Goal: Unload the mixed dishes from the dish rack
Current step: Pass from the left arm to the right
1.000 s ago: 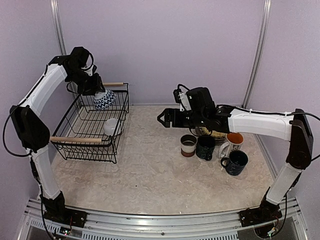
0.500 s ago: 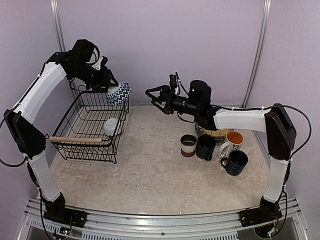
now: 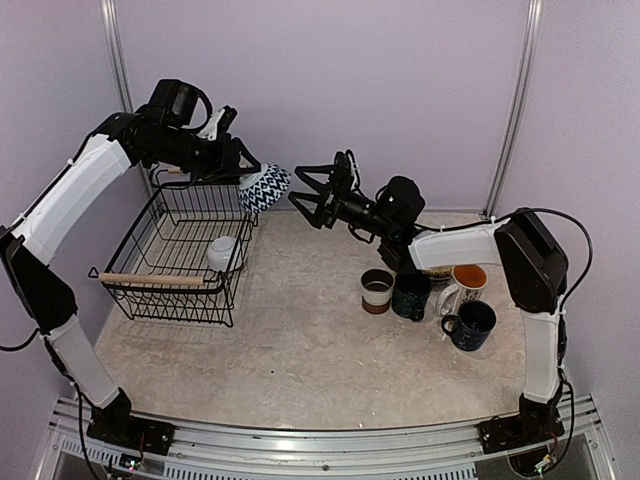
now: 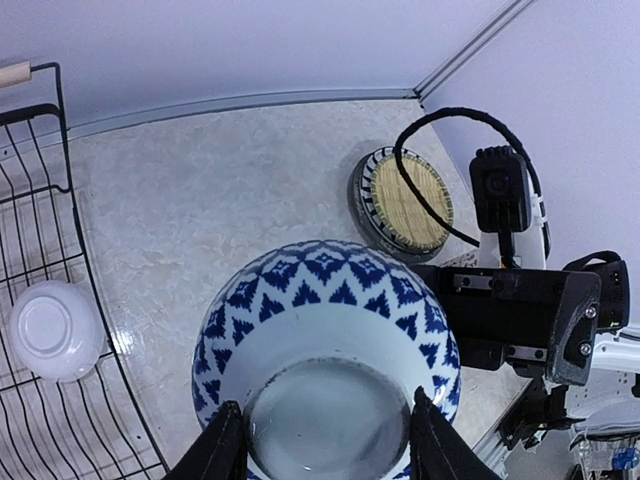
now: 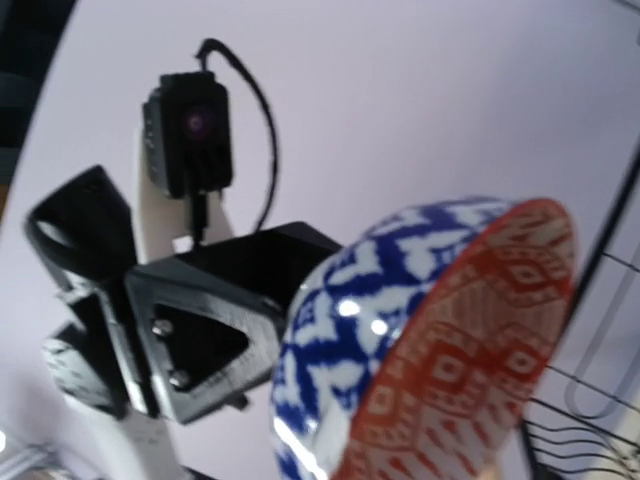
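Observation:
My left gripper (image 3: 250, 180) is shut on a blue-and-white patterned bowl (image 3: 266, 187), held in the air just past the right end of the black wire dish rack (image 3: 150, 283). In the left wrist view both fingers (image 4: 222, 448) press the bowl's (image 4: 325, 330) base from either side. My right gripper (image 3: 305, 195) stands open, close to the bowl and pointing at it, apart from it. The right wrist view shows the bowl's red-patterned inside (image 5: 470, 350) and the left gripper's black body (image 5: 190, 330) behind; my right fingers are out of that frame. A small white cup (image 3: 222, 252) stays in the rack.
On the table right of centre stand a brown-white cup (image 3: 377, 290), a dark mug (image 3: 411, 295), a white orange-lined mug (image 3: 467, 283) and a dark blue mug (image 3: 470, 325). A woven-look plate (image 4: 405, 200) lies on a striped plate (image 4: 362, 200) behind them.
The left arm has carried the bowl up and to the right, from over the rack's far end to beyond it. The right arm has lifted and reached left towards the bowl, still open.

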Controlling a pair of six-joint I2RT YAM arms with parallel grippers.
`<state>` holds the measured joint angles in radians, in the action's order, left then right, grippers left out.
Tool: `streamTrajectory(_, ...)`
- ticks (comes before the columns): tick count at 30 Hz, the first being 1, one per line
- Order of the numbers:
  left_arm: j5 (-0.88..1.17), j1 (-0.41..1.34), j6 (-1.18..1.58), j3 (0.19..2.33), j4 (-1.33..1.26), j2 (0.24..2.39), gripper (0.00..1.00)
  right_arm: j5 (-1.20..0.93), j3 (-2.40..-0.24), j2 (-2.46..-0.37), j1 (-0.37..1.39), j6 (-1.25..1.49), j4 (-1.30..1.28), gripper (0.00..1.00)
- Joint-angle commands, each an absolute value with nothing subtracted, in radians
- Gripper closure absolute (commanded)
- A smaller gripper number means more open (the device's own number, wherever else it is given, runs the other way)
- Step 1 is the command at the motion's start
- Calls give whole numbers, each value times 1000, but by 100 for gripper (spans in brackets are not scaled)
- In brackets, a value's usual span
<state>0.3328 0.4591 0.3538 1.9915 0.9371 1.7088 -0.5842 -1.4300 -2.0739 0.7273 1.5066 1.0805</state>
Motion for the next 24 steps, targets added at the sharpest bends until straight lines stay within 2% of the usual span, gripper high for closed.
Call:
streamTrajectory(1,366,486,357,1951,794,1653,76,-604,-1469,-2100,747,1601,1217,13)
streamTrajectory(5,368,504,360,1915,747,1646,76,-601,-1496,-2120,761,1658,1291,19)
streamTrajectory(9,388,509,365,1886,716,1648,76,-594,-1517,-2137,771,1706,1354,30)
streamTrajectory(21,422,533,361,1757,610,1628,77,-561,-1492,-2140,771,1731,1423,96)
streamTrajectory(22,421,536,358,1749,607,1626,77,-565,-1490,-2135,771,1721,1414,100)
streamTrajectory(24,417,538,353,1733,601,1618,78,-568,-1481,-2124,771,1701,1394,100)
